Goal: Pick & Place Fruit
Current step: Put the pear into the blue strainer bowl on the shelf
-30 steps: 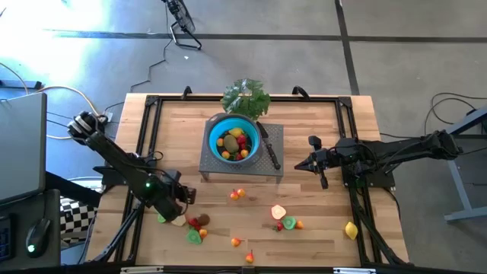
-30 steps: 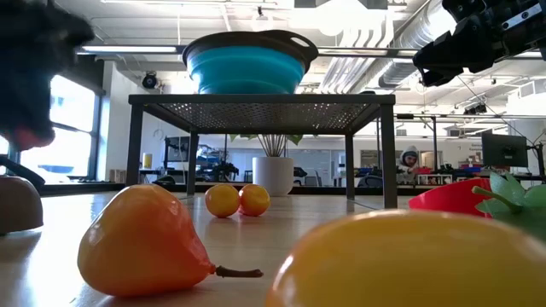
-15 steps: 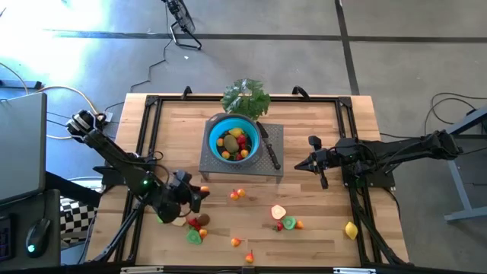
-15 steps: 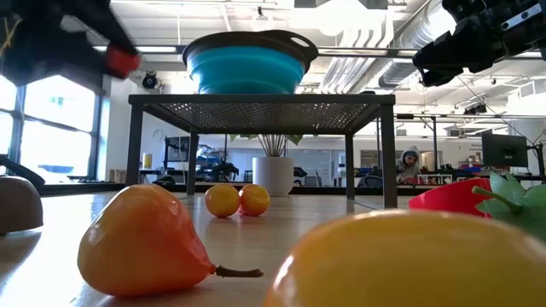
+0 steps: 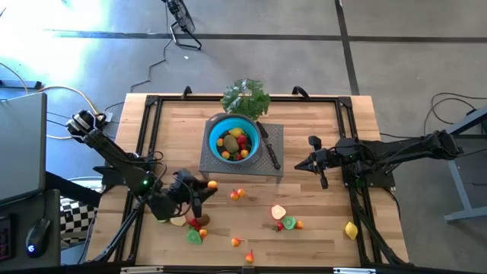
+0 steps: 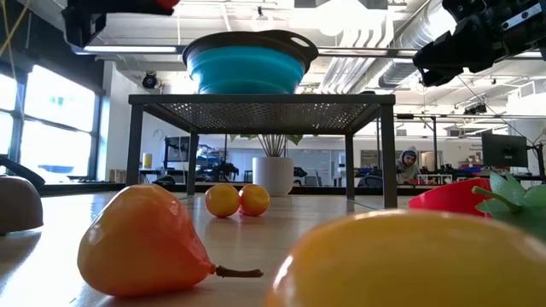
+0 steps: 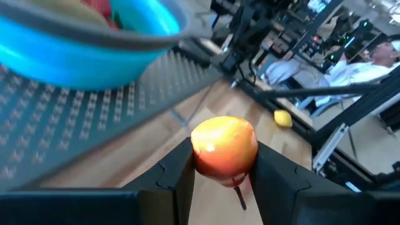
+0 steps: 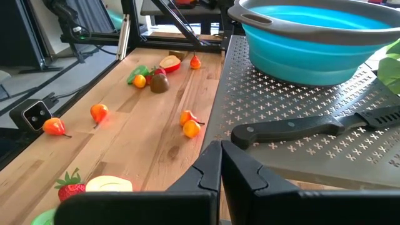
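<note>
My left gripper (image 5: pixel 205 186) is shut on a small orange-red fruit (image 7: pixel 224 149), held in the air near the left front corner of the grey perforated stand (image 5: pixel 266 169). On the stand sits the blue bowl (image 5: pixel 233 138), with several fruits in it. Loose fruits lie on the wood: an orange pair (image 5: pixel 237 194), a cream slice (image 5: pixel 278 212), a lemon (image 5: pixel 351 229) and a cluster (image 5: pixel 195 227) under the left arm. My right gripper (image 5: pixel 298 164) hovers shut, holding nothing, to the right of the stand. My left gripper pinches the orange-red fruit's two opposite sides (image 7: pixel 200 156) between its two fingers (image 7: pixel 265 172). The fingers lie nearly level and come from the table's near left, pointing toward the stand. The fruit is lifted clear of the table, its thin stem (image 7: pixel 240 199) hanging below.
A black-handled knife (image 5: pixel 268 151) lies on the stand beside the bowl. A leafy green bunch (image 5: pixel 246 97) sits behind the bowl at the far edge. Black frame rails (image 5: pixel 144 137) run along the table's sides. Bare wood shows between the stand and the loose fruits.
My left gripper has risen from over the near-left fruit cluster and moved toward the stand, tipping from pointing downward to nearly level and rolling. It has stayed shut on the orange-red fruit, which now hangs higher and closer to the bowl.
</note>
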Robot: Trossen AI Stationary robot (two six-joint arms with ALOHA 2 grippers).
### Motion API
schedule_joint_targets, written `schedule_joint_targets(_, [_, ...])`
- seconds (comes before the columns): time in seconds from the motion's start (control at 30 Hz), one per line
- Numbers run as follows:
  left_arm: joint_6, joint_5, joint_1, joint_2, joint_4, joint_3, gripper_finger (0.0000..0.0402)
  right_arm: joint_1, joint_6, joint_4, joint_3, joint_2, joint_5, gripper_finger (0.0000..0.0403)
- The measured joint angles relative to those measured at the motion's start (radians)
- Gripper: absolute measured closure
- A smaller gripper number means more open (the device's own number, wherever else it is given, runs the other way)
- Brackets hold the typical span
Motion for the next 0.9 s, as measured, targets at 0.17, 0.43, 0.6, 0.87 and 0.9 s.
schedule_joint_targets(0.17, [0.082, -0.062, 0.000, 0.000, 0.088, 0.000, 0.0274, 0.000, 0.000, 0.000, 0.000, 0.000, 0.000, 0.0400])
schedule_joint_targets(0.43, [0.265, -0.188, 0.032, 0.000, 0.197, 0.000, 0.0274, 0.000, 0.000, 0.000, 0.000, 0.000, 0.000, 0.0400])
schedule_joint_targets(0.6, [0.327, -0.095, 0.120, 0.000, 0.242, 0.000, 0.0274, 0.000, 0.000, 0.000, 0.000, 0.000, 0.000, 0.0400])
schedule_joint_targets(0.87, [0.424, 0.116, 0.264, 0.001, 0.229, 0.075, 0.0274, 0.000, 0.000, 0.000, 0.000, 0.000, 0.000, 0.0400])
schedule_joint_targets(0.9, [0.456, 0.150, 0.278, 0.001, 0.228, 0.093, 0.0274, 0.000, 0.000, 0.000, 0.000, 0.000, 0.000, 0.0400])
